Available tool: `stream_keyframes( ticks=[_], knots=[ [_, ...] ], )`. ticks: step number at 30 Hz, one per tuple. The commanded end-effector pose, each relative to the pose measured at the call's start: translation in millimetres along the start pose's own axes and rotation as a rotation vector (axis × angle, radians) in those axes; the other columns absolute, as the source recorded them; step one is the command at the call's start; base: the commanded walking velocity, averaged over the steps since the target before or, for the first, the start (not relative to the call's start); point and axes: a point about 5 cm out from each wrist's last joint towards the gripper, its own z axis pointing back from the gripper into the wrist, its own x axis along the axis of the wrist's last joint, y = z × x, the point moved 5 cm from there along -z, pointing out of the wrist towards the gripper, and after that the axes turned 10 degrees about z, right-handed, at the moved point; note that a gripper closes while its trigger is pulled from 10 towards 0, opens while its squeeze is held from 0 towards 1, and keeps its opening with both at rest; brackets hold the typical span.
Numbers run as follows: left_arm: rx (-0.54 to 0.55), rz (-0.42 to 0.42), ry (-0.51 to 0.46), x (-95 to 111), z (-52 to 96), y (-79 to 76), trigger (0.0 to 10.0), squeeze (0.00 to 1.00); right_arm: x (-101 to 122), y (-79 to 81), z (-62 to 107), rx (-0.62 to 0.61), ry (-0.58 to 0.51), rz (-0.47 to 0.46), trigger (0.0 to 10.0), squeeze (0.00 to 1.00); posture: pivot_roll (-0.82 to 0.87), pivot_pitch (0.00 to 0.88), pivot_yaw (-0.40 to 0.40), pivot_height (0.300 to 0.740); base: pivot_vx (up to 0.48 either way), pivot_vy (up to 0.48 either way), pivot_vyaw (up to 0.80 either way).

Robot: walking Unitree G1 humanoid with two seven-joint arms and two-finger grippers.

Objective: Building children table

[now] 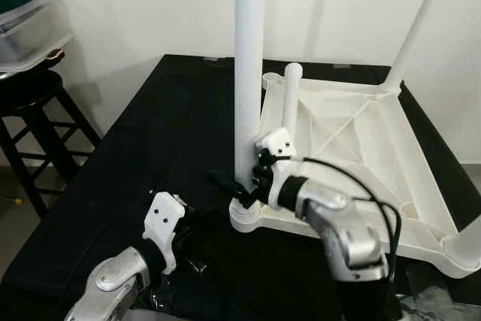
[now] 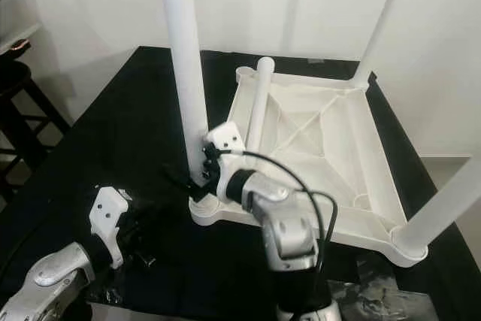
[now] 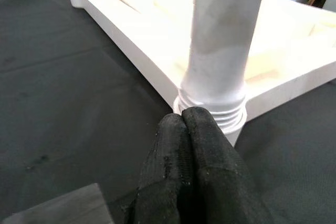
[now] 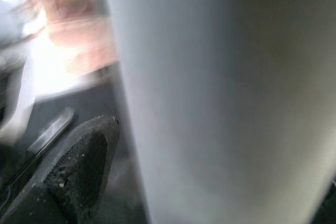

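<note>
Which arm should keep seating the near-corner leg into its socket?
Right. The right gripper already straddles the near-corner leg just above its socket. The left gripper is shut, low on the black cloth, short of the leg.

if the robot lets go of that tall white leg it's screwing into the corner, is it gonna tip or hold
The leg stands upright with its threaded base in the tabletop's corner socket, so it probably holds. It looks like stiff, smooth plastic, so likely light and slippery in the right gripper. The threads still show in the left wrist view, so it may wobble.
</note>
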Motion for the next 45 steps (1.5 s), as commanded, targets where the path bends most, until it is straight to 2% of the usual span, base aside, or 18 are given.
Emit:
stream_keyframes(
  ticks=[1, 4, 5, 7, 8, 9, 10, 11, 21, 29, 31, 32, 33, 34, 35, 36, 41, 45],
  knots=[
    [0.007, 0.005, 0.018, -6, -0.8, 0.9, 10.0, 0.00, -9, 0.5, 5.9, 0.136, -0.015, 0.007, 10.0, 0.00, 0.06, 0.056, -0.042, 0.740, 0.000, 0.000, 0.00],
    [0.008, 0.003, 0.018, -6, -2.1, 0.6, 10.0, 0.00, -17, -6.5, 11.2, 0.171, 0.009, 0.006, 10.0, 0.00, 0.07, 0.053, -0.050, 0.740, 0.000, 0.000, 0.00],
    [0.018, -0.004, 0.013, -6, -2.8, 0.8, 10.0, 0.00, -22, -25.3, 12.5, 0.157, 0.025, 0.014, 10.0, 0.00, 0.07, 0.050, -0.054, 0.740, 0.000, 0.000, 0.00],
    [0.025, -0.004, 0.009, -6, -3.4, 1.0, 10.0, 0.00, -19, -36.5, 12.1, 0.139, 0.015, 0.004, 10.0, 0.00, 0.07, 0.046, -0.055, 0.740, 0.000, 0.000, 0.00],
    [0.026, -0.005, 0.008, -6, -3.9, 0.9, 10.0, 0.00, -17, -39.3, 13.6, 0.146, 0.011, -0.005, 8.9, 0.00, 0.08, 0.043, -0.060, 0.740, 0.000, 0.000, 0.00],
    [0.026, -0.005, 0.008, -6, -3.9, 0.9, 10.0, 0.00, -17, -39.3, 13.6, 0.146, 0.011, -0.005, 8.9, 0.00, 0.08, 0.043, -0.060, 0.740, 0.000, 0.000, 0.00],
    [0.027, -0.006, 0.008, -6, -4.3, 0.8, 10.0, 0.00, -18, -40.1, 16.6, 0.172, 0.015, -0.010, 3.7, 0.00, 0.08, 0.042, -0.061, 0.740, 0.000, 0.000, 0.00],
    [0.028, -0.006, 0.008, -6, -4.4, 0.8, 10.0, 0.00, -17, -39.9, 19.3, 0.200, 0.013, -0.018, 0.0, 0.00, 0.08, 0.043, -0.059, 0.740, 0.000, 0.000, 0.00],
    [0.021, 0.001, 0.009, -6, -5.4, 0.5, 10.0, 0.00, -20, -35.0, 24.0, 0.329, 0.000, -0.026, 0.0, 0.00, 0.07, 0.045, -0.055, 0.740, 0.000, 0.000, 0.00],
    [0.021, 0.003, 0.008, -6, -5.2, -0.2, 10.0, 0.00, -29, -34.0, 26.7, 0.293, 0.022, -0.007, 0.0, 0.00, 0.07, 0.055, -0.062, 0.740, 0.000, 0.000, 0.00],
    [0.022, 0.004, 0.006, -5, -4.2, 0.0, 10.0, 0.00, -38, -29.7, 25.0, 0.214, 0.069, -0.002, 0.0, 0.00, 0.06, 0.065, -0.067, 0.740, 0.000, 0.000, 0.00],
    [0.024, 0.003, 0.004, -4, -2.4, 0.5, 10.0, 0.00, -52, -23.7, 12.5, -0.015, 0.121, -0.045, 0.0, 0.00, 0.05, 0.076, -0.066, 0.740, 0.000, 0.000, 0.00],
    [0.024, 0.003, 0.004, -4, -2.4, 0.5, 10.0, 0.00, -52, -23.7, 12.5, -0.015, 0.121, -0.045, 0.0, 0.00, 0.05, 0.076, -0.066, 0.740, 0.000, 0.000, 0.00],
    [0.025, 0.003, 0.003, -3, -0.9, 1.7, 10.0, 0.00, -64, -22.1, 8.9, -0.347, 0.153, -0.165, 0.0, 0.00, 0.04, 0.086, -0.054, 0.740, 0.000, 0.000, 0.00],
    [0.025, 0.004, 0.002, -2, 0.0, 3.4, 10.0, 0.00, -73, 3.7, 6.6, -0.422, 0.210, -0.188, 0.0, 0.00, 0.03, 0.095, -0.031, 0.740, 0.000, 0.000, 0.00],
    [0.023, 0.004, 0.004, -2, 0.3, 4.5, 10.0, 0.00, -65, 10.4, 7.7, -0.477, 0.209, -0.107, 0.0, 0.00, 0.02, 0.093, -0.025, 0.740, 0.000, 0.000, 0.00],
    [-0.001, 0.031, 0.008, -3, -2.2, 3.6, 10.0, 0.00, -78, 2.4, 6.8, -0.462, 0.228, -0.195, 0.0, 0.00, 0.03, 0.081, -0.028, 0.740, 0.000, 0.000, 0.00],
    [0.008, 0.030, 0.004, -3, -0.8, 4.5, 10.0, 0.00, -74, 7.3, 3.8, -0.447, 0.233, -0.150, 0.0, 0.00, 0.03, 0.082, -0.025, 0.740, 0.000, 0.000, 0.00]
  ],
)
